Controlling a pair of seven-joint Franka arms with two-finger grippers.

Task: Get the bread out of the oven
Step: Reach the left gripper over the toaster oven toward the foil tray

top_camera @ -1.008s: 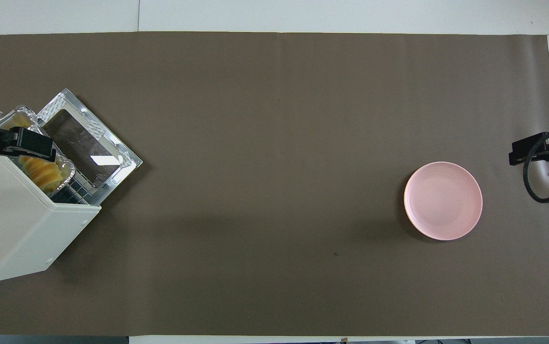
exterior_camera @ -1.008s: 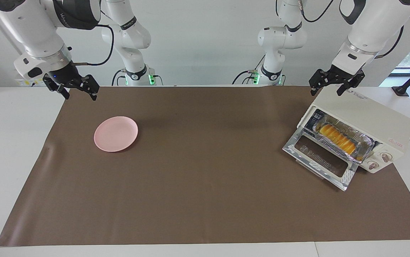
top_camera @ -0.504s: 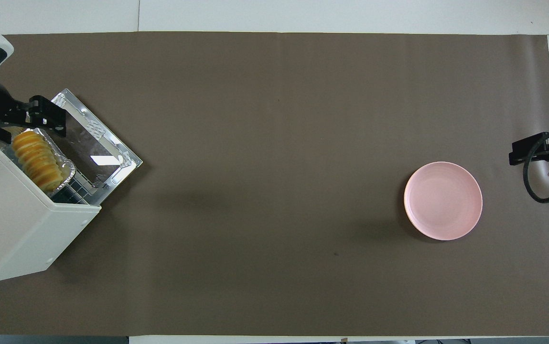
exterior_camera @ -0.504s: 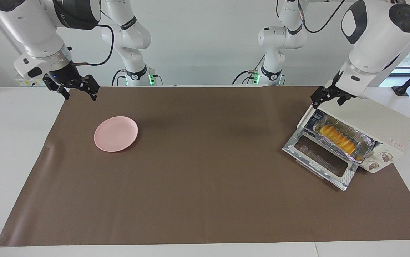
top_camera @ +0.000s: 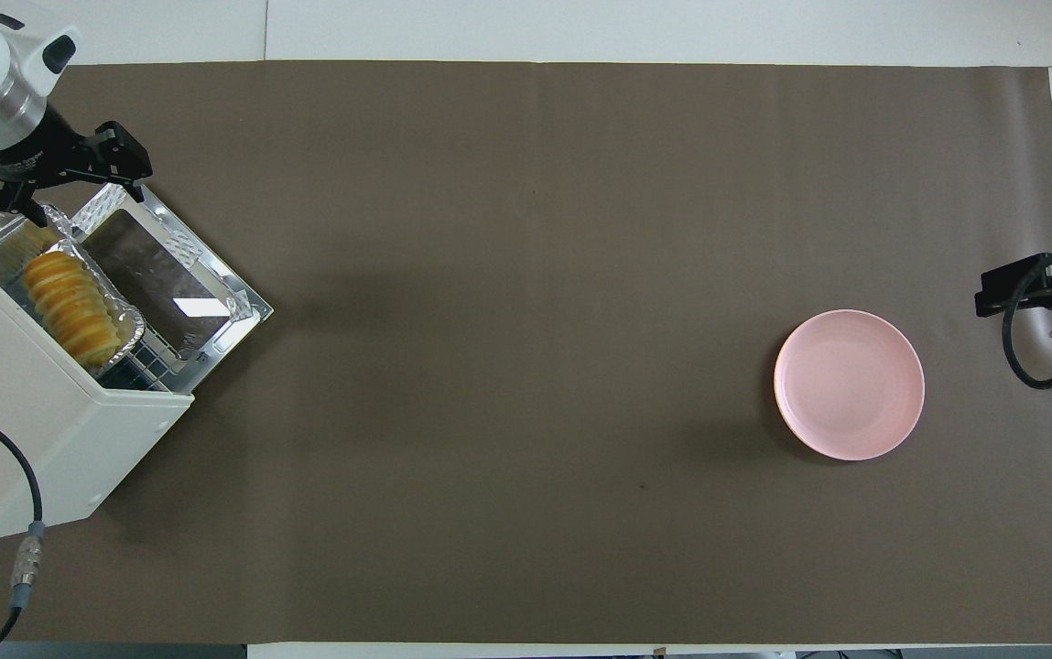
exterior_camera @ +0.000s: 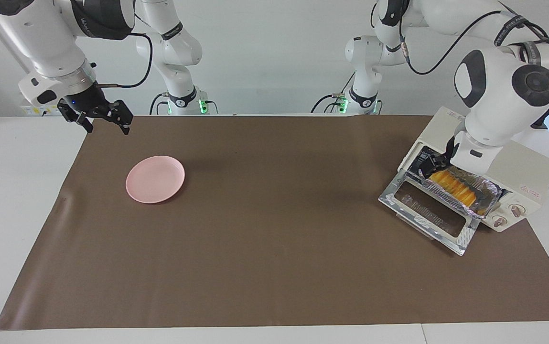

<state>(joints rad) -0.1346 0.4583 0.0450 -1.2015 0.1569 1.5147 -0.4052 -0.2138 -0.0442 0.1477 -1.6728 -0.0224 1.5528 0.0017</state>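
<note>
Lower open, empty left pincer (exterior_camera: 433, 166) squarely over yellow-orange ridged bread loaf (exterior_camera: 455, 186) in cream-white toaster oven (exterior_camera: 518, 165); right pincer (exterior_camera: 97, 118) open, empty, waiting.

Honestly nothing legible here. There's a small red-printed sticker on the oven (exterior_camera: 532, 190) top corner, and some lettering on the right arm (exterior_camera: 83, 21), both too tiny to read.

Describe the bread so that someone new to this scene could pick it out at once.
Find the cream-white oven at the left arm's end of the table, its silver door folded down. In its mouth sits a foil tray, and in that tray lies the bread: a short row of yellow-orange ridged slices, the only food here; the pink plate is bare.
</note>
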